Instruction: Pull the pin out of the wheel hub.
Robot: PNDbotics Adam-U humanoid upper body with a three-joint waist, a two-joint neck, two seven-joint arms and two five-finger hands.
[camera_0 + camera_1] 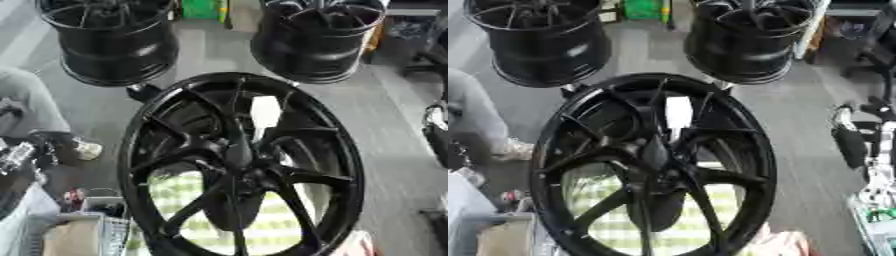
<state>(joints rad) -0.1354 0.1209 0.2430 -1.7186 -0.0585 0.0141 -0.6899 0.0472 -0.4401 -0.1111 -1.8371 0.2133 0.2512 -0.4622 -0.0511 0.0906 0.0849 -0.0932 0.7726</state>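
A large black wheel hub with many spokes stands tilted toward me and fills the middle of both views. Its centre is dark, and I cannot make out a pin there. A white patch shows through the upper spokes. A black and silver part at the left edge, seemingly my left hand, is well apart from the rim. Another black and silver shape at the right edge, seemingly my right hand, also stays clear of the wheel.
Two more black wheels stand behind the hub on the grey floor. A green and white checked cloth shows through the lower spokes. A grey crate sits at the lower left, something pink at the bottom.
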